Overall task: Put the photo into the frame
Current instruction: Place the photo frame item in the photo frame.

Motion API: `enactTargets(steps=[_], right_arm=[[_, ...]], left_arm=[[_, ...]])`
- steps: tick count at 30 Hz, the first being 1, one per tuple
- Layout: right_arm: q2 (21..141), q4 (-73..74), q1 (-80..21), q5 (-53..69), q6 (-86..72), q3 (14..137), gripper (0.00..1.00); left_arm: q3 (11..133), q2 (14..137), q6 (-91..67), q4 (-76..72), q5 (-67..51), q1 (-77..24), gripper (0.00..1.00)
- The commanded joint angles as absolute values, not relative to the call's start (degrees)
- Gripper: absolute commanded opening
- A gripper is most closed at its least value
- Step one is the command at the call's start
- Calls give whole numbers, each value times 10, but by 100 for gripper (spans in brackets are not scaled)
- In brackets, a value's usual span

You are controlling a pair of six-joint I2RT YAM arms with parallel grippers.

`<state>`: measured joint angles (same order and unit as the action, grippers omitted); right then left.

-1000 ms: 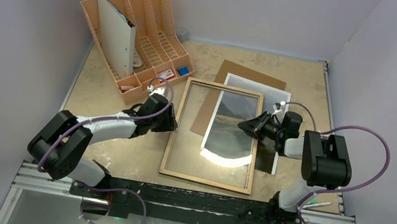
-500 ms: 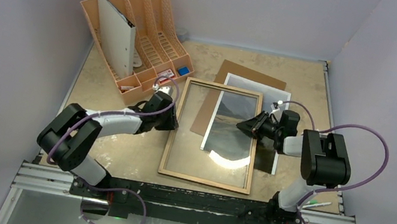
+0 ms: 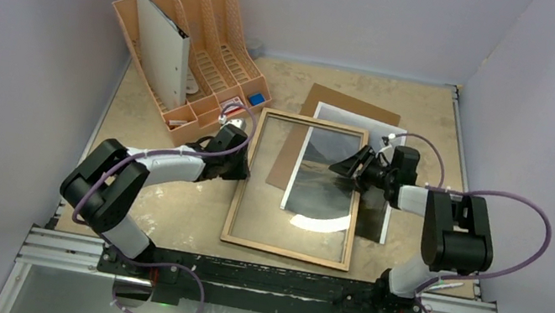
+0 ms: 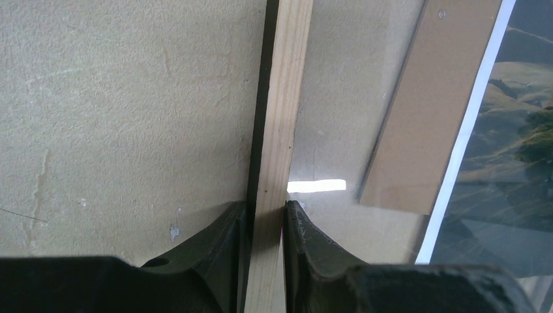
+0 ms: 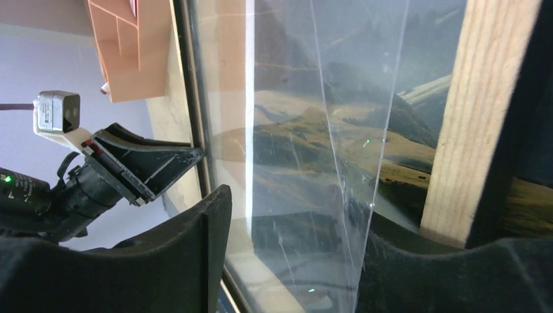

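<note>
Noting the photo (image 3: pixel 330 178) face up on the table (image 3: pixel 155 204), left part under the glass of the frame (image 3: pixel 285 252), right strip and far edge out past the frame's right rail, partly on the brown backing board (image 3: pixel 351 102). Finding the frame light wood upward, laid over the print rather than holding it; flat or slightly raised, hard to tell. Seeing the left gripper (image 4: pixel 267 208) clamped narrow on the left rail, one finger each side of the wood. Seeing the right gripper (image 3: pixel 343 167) at the right rail, over the pane, fingers spread wide, nothing pinched between them judging by the wrist view. Judging the step as early: frame in hand, photo not yet seated. Next move probably calls for lifting or turning the frame to bring its back uppermost, with a firm left hold and no dragging of the print beneath. Minding the peach file organizer (image 3: pixel 190 48) just beyond the left gripper; more open room toward the near edge and the near left of the table.
</note>
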<state>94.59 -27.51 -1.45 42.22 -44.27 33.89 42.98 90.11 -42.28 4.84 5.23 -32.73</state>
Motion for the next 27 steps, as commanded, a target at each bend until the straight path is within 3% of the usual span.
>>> enactTargets(steps=[1, 14, 27], right_arm=[[885, -163, -11, 347, -391, 376, 60], [764, -17, 28, 164, -363, 382, 64], [696, 55, 113, -12, -359, 354, 63]], left_arm=[[420, 924, -419, 102, 113, -320, 19], [412, 896, -412, 82, 73, -321, 26], [421, 830, -399, 62, 26, -321, 57]])
